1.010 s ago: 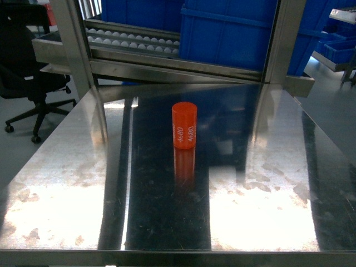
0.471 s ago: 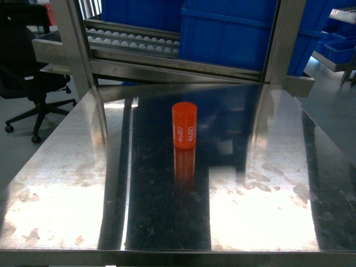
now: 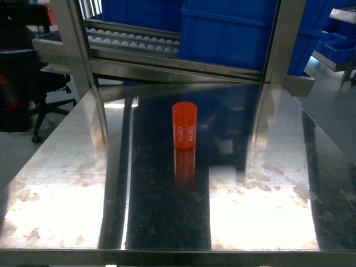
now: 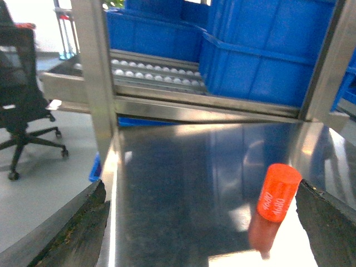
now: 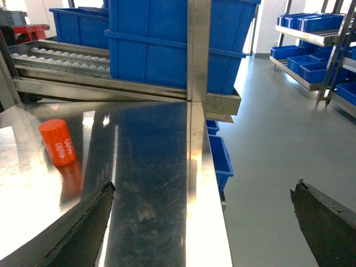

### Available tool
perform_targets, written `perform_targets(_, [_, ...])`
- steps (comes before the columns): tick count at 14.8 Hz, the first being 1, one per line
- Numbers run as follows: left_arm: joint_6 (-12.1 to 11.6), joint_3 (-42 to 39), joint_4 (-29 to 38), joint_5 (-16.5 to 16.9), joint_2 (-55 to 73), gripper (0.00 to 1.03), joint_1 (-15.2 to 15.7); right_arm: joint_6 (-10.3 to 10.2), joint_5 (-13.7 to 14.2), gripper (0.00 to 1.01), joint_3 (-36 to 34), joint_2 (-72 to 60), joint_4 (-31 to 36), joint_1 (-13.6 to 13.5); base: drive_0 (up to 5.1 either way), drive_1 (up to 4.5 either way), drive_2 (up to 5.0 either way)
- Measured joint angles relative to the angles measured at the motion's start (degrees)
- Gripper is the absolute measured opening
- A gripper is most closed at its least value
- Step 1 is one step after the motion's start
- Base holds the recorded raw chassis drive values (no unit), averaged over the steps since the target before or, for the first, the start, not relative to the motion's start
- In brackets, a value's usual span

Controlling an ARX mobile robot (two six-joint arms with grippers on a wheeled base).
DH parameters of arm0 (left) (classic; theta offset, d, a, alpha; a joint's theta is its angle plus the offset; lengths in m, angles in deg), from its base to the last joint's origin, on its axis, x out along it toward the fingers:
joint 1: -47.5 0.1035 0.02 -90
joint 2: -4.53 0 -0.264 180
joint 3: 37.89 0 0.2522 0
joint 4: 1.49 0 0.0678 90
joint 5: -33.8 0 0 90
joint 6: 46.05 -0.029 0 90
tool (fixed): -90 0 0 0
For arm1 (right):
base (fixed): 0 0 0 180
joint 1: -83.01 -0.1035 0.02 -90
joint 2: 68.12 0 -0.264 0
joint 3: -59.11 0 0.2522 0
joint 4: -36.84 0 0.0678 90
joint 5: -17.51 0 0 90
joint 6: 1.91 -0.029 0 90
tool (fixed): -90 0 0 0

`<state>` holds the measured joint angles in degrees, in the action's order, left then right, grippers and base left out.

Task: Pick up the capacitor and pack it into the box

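An orange cylinder marked 4680, the capacitor (image 3: 184, 125), stands upright in the middle of the steel table (image 3: 67, 183). Neither gripper shows in the head view. In the left wrist view the capacitor (image 4: 278, 192) sits ahead, close to the right fingertip, and my left gripper (image 4: 203, 203) is open with nothing between its fingers. In the right wrist view the capacitor (image 5: 57, 142) is far to the left, and my right gripper (image 5: 203, 203) hangs open over the table's right edge. The box is out of view.
Big blue crates (image 3: 239, 33) rest on a roller rack (image 3: 133, 41) behind the table, framed by steel posts (image 3: 75, 44). A black office chair (image 4: 22, 94) stands left of the table. Small blue bins (image 5: 219, 158) sit on the floor beside the right edge, shelving (image 5: 311, 33) beyond.
The capacitor has not moved. At the far left of the head view a dark blurred shape with a red spot has come in front of the chair.
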<state>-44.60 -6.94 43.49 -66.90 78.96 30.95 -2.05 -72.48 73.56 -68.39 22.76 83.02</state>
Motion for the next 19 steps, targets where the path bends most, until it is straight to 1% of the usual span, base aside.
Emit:
perform_targets(2, [-0.2, 8.2, 0.9, 1.6, 15.4, 0.98, -3.2, 0.0, 0.0, 0.98, 0.0, 0.0, 0.0, 0.0, 0.0, 0.0, 0.0])
perform_targets(3, [-0.3, 13.8, -0.1, 2.6, 23.5, 0.98, -5.0, 0.0, 0.0, 0.98, 0.0, 0.0, 0.0, 0.0, 0.0, 0.0, 0.0])
perform_targets(6, [-0.3, 22.7, -1.9, 3.5, 32.2, 0.98, -7.4, 0.0, 0.0, 0.98, 0.0, 0.0, 0.0, 0.0, 0.0, 0.0, 0.0])
perform_targets(7, [0.1, 26.0, -2.6, 4.5, 35.7, 0.98, -8.0, 0.0, 0.0, 0.98, 0.0, 0.0, 0.0, 0.0, 0.0, 0.0, 0.0])
perform_targets(9, [0.4, 29.5, -3.8, 5.2, 40.0, 0.98, -8.4, 0.0, 0.0, 0.98, 0.0, 0.0, 0.0, 0.0, 0.0, 0.0, 0.0])
perform_targets(19, [1.6, 34.2, -5.2, 5.7, 44.2, 0.98, -8.5, 0.0, 0.0, 0.98, 0.0, 0.0, 0.0, 0.0, 0.0, 0.0, 0.0])
